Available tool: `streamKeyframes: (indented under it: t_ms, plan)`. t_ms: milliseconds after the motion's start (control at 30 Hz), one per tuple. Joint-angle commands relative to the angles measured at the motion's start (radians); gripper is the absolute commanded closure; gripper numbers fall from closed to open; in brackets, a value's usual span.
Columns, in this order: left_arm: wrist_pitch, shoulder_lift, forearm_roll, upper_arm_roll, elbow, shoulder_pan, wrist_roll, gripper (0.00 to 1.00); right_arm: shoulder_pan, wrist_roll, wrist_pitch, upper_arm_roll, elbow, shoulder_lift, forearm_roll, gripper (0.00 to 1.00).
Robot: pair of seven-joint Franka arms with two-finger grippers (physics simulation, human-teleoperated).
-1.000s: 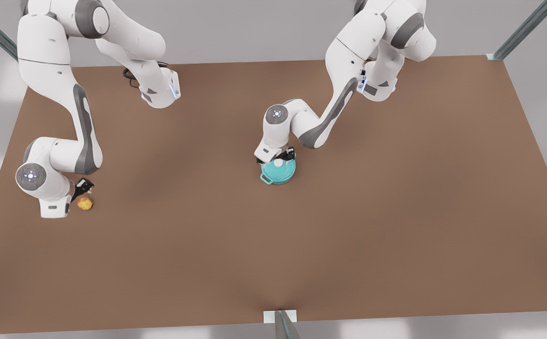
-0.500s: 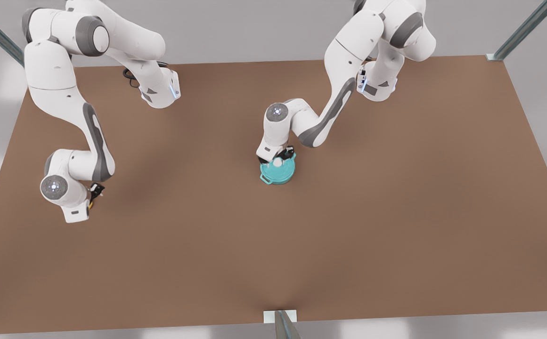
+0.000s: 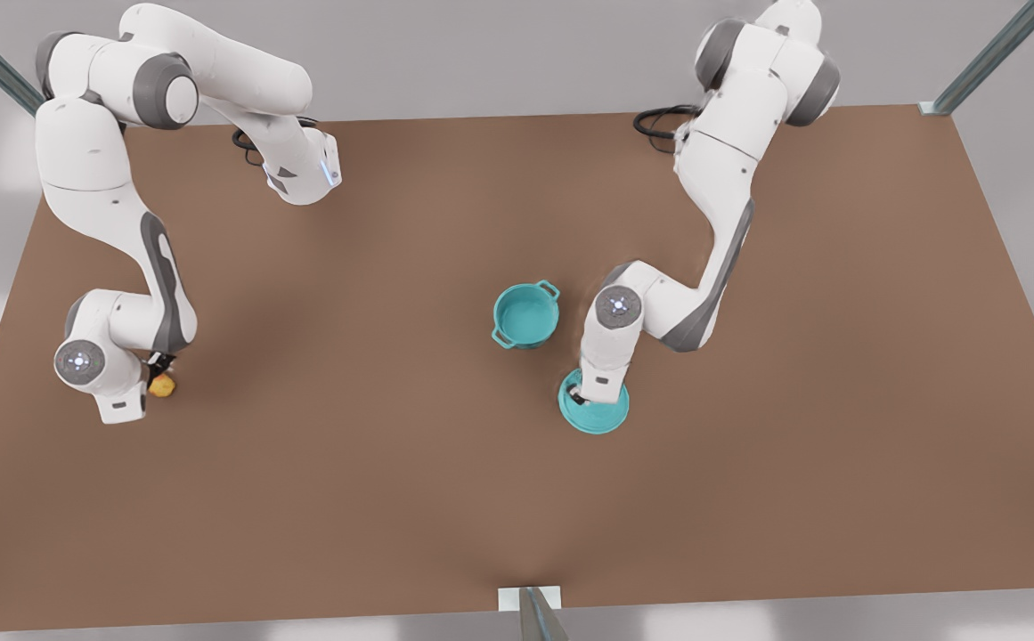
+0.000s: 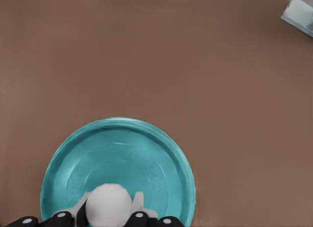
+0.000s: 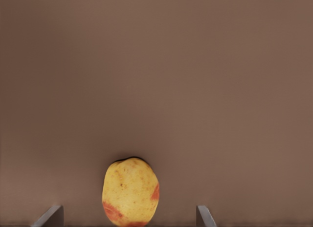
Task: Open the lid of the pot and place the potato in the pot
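The teal pot (image 3: pixel 526 315) stands uncovered mid-table, its teal inside showing nothing in it. The pot lid (image 3: pixel 594 411) is low over the table, toward the front view's right of the pot and nearer the camera. My left gripper (image 3: pixel 581 392) is shut on the lid's white knob (image 4: pixel 108 206); the lid (image 4: pixel 127 158) fills much of the left wrist view. Far to the front view's left, the potato (image 3: pixel 161 385) lies on the table. My right gripper (image 3: pixel 158 367) is open around the potato (image 5: pixel 130 192), with fingertips (image 5: pixel 49 217) on either side, apart from it.
The brown table (image 3: pixel 392 463) is bordered by metal frame posts at its far corners. A white bracket (image 3: pixel 529 598) sits at the near edge. Black cables (image 3: pixel 248 147) lie by the arm bases at the back.
The left gripper lifted the lid off the pot and carried it to the front view's right and nearer. The pot now stands uncovered. The right gripper settled around the potato.
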Motion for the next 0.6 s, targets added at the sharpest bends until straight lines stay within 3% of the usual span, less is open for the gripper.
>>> streamKeyframes:
  t_ms: [0,67,200,267,300,333,467,567]
  plan:
    - [-0.018,0.100,-0.009,0.000,0.088,0.082,0.473,0.70,-0.002,-0.067,-0.001,0.001,0.000,0.001,0.000,0.00]
    - [-0.021,0.115,-0.007,0.001,0.120,0.091,0.529,0.00,-0.005,-0.067,0.000,0.001,0.000,0.010,0.001,0.00]
    - [-0.263,0.056,0.070,-0.009,0.180,0.088,0.648,0.00,-0.023,-0.068,0.028,0.003,-0.012,0.028,0.000,0.00]
    - [-0.836,-0.167,-0.242,-0.005,0.344,0.268,1.168,0.00,-0.035,-0.070,0.039,0.003,-0.014,0.044,0.000,0.00]
    - [-0.930,-0.360,-0.274,0.008,0.228,0.350,1.214,0.00,-0.035,-0.070,0.040,0.004,-0.014,0.045,0.000,0.00]
    - [-0.675,-0.576,-0.309,0.006,-0.059,0.378,1.234,0.00,-0.037,-0.070,0.057,0.004,-0.014,0.050,0.000,0.00]
    - [-0.632,-0.502,-0.248,0.000,-0.015,0.377,1.223,0.00,-0.041,-0.071,0.068,0.006,-0.008,0.060,0.000,0.02]
    - [-0.630,-0.448,-0.245,-0.003,-0.006,0.329,1.194,0.00,-0.035,-0.077,0.065,0.007,-0.005,0.059,0.000,0.13]
